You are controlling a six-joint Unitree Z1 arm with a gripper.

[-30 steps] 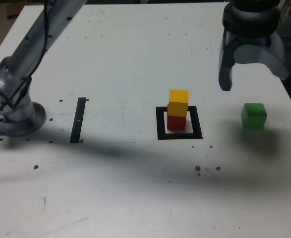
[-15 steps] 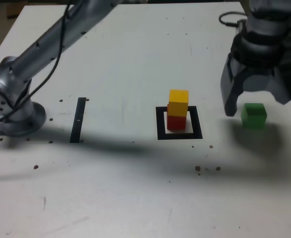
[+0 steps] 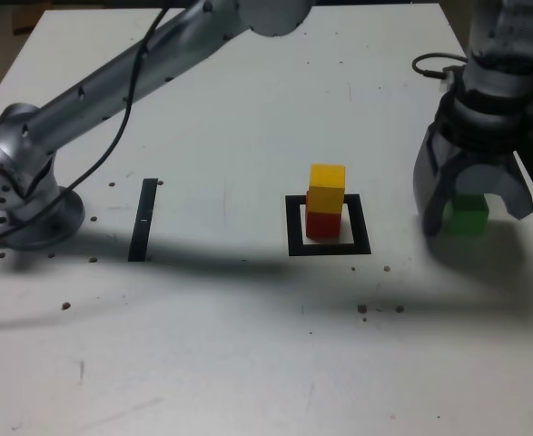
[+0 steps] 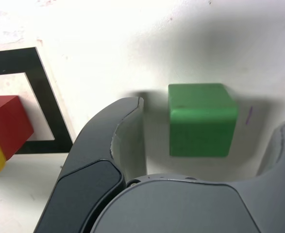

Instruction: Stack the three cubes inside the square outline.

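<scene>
Yellow cube [image 3: 327, 176] atop red cube [image 3: 322, 222] inside square outline [image 3: 329, 247]; green cube [image 4: 200, 119] apart.

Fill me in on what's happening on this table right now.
A single robot arm is stacking cubes. The yellow cube already sits on the red cube inside the square outline. The gripper is low over the green cube, off to the exterior view's right of the outline. Its jaws are open on either side of the cube and, in the wrist view, not touching it.

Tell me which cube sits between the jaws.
The green cube, alone on the table; the jaws are open around it. The yellow cube and red cube are stacked.
</scene>
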